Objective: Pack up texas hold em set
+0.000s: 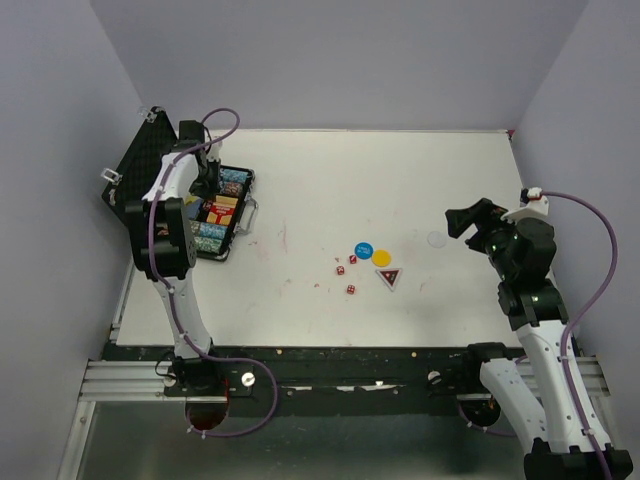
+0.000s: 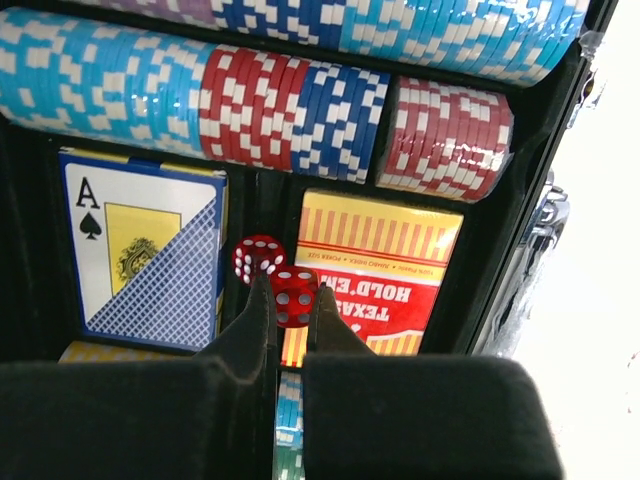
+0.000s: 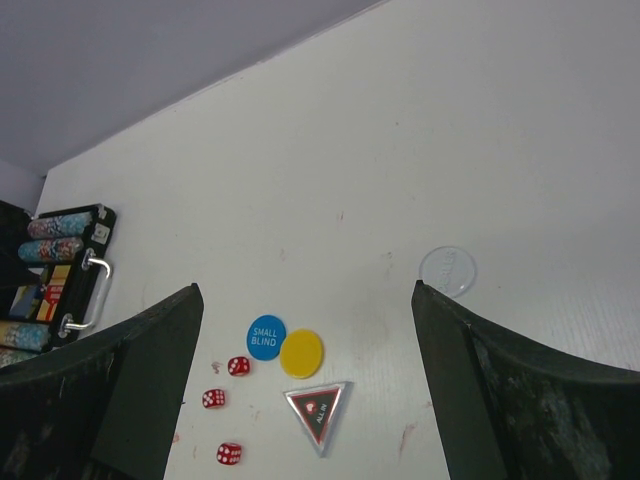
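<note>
Red die [image 2: 293, 297], pinched in the closed left hand [image 2: 291, 294], is held over the open case [image 1: 248, 185] at the bench's [image 1: 400, 180] far left for stowing between card decks [image 2: 375, 270]; the right hand [image 3: 305, 300] is spread wide, empty, to the right of three loose dice [image 3: 238, 366], discs [image 3: 265, 337] and token [image 3: 317, 410].

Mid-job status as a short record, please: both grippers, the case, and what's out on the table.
left gripper: shut on a red die, over the case
case: open; rows of chips, two card decks, a second die between the decks
right gripper: open, holding nothing, above the table
on table: three dice, blue disc, yellow disc, triangular token, clear disc
</note>
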